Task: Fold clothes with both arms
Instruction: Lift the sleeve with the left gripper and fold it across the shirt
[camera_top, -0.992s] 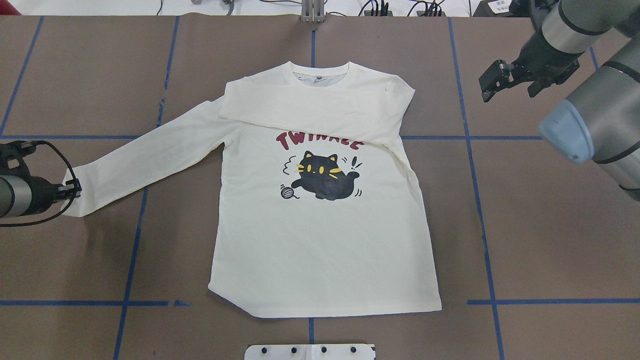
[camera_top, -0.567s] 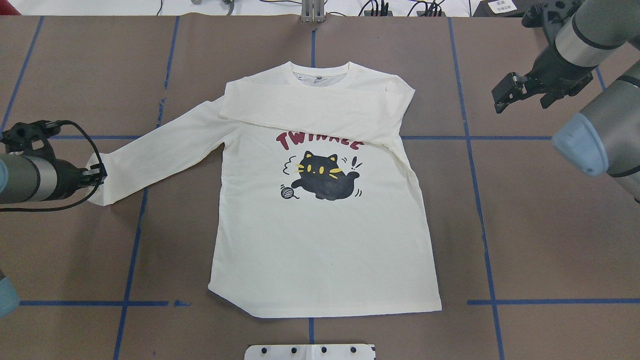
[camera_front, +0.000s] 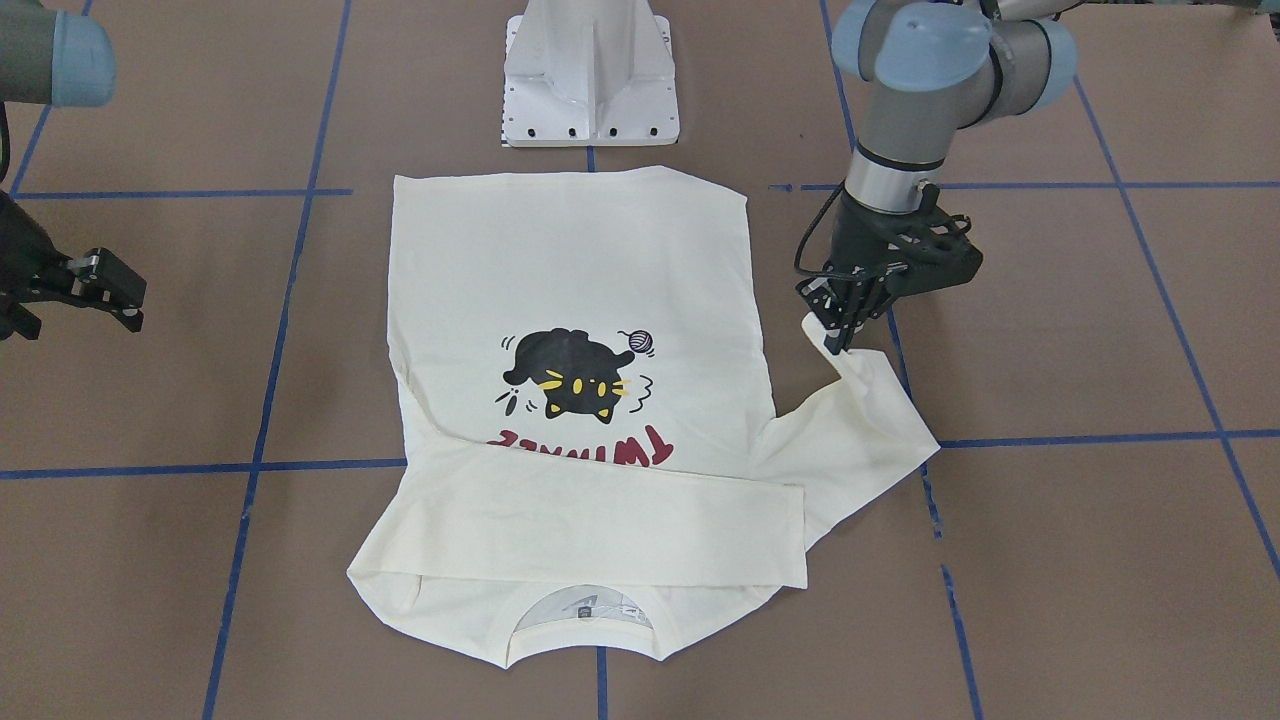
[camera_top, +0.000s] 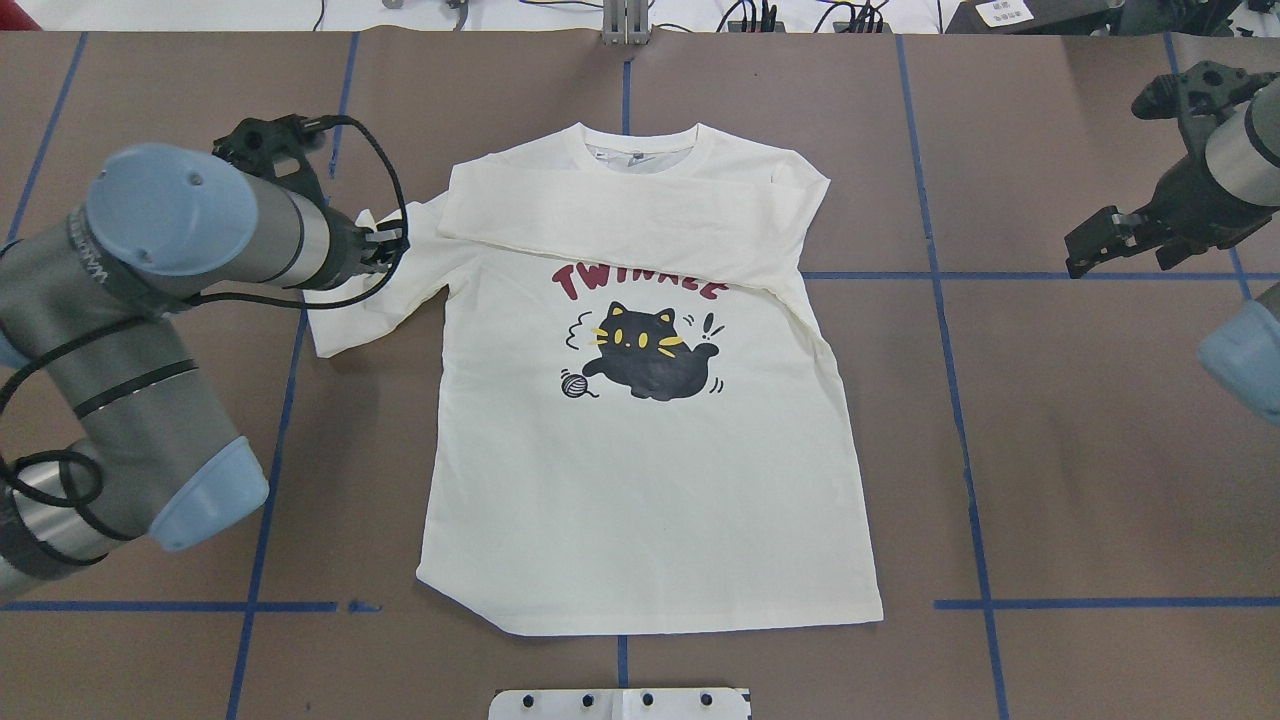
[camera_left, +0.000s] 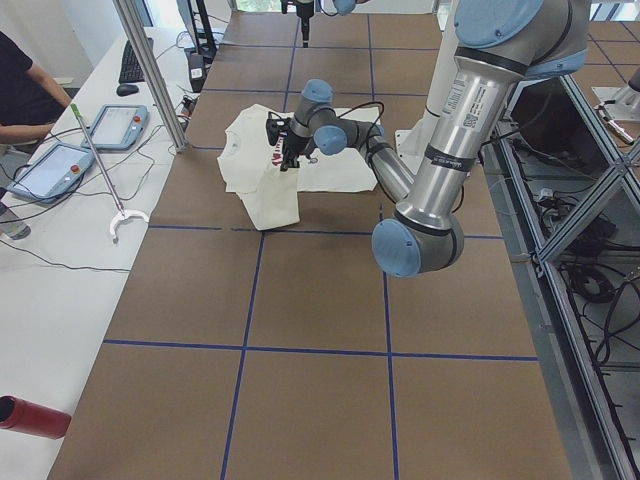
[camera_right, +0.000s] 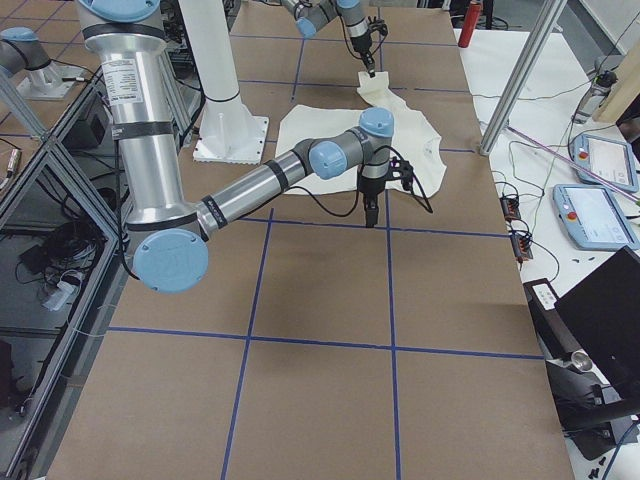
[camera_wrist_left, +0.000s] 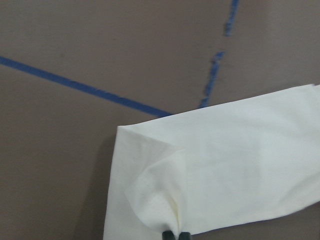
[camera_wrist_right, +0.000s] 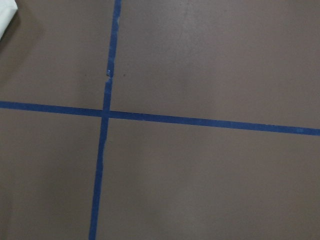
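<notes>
The cream T-shirt lies flat, print up, with the black cat showing. One sleeve is folded across the chest and covers the top of the red lettering. My left gripper is shut on the cuff of the other sleeve and holds it raised beside the shirt's shoulder. It also shows in the front-facing view. In the left wrist view the closed fingertips pinch the cream cloth. My right gripper is open and empty, far off the shirt to the right.
The brown table carries a grid of blue tape lines. The white pedestal base stands just behind the shirt's hem. Operators' tablets and cables lie on a side bench.
My left gripper has carried the sleeve cuff from the far left up and in toward the shirt's shoulder, so the sleeve doubles over. My right gripper has drawn back to the right.
</notes>
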